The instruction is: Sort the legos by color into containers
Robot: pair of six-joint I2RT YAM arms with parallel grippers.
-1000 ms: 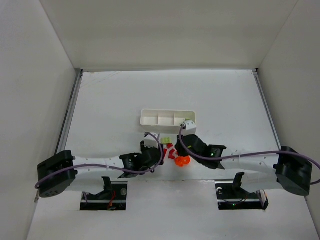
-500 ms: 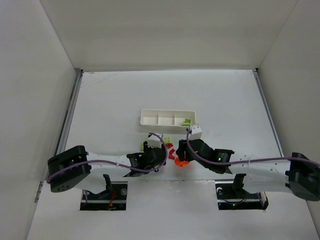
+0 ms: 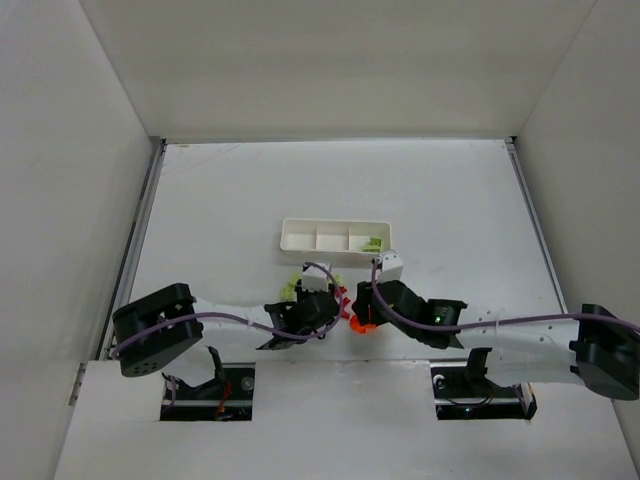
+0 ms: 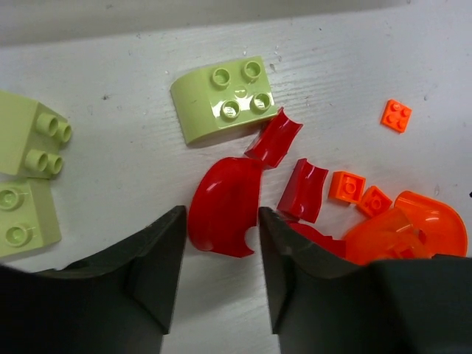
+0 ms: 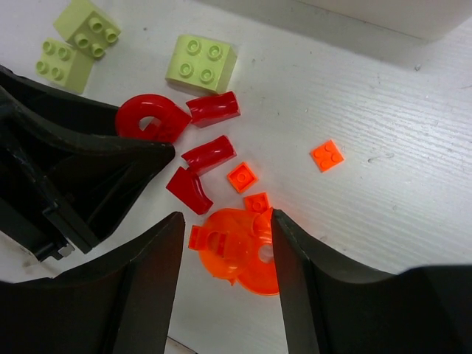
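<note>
The legos lie in a pile in front of the white tray [image 3: 300,236], which has three compartments. One yellow-green lego [image 3: 373,243] sits in its right compartment. My left gripper [image 4: 221,221] is open and straddles a curved red lego [image 4: 225,203] on the table, with its fingers [image 4: 158,258] close on both sides. My right gripper [image 5: 225,228] is open over an orange dome lego [image 5: 236,251]; its fingers are not yet touching the dome. Yellow-green bricks [image 5: 200,63], smaller red pieces [image 5: 209,155] and flat orange squares [image 5: 327,155] lie around them.
The two grippers [image 3: 345,303] work tip to tip over the pile, and the left one's dark finger [image 5: 74,169] fills the left of the right wrist view. The tray's wall [image 5: 383,15] stands just beyond the pile. White walls enclose the table.
My right gripper has come back from the tray's right compartment to the pile, leaving a yellow-green lego there. My left gripper has shifted right onto the red piece and its jaws have narrowed.
</note>
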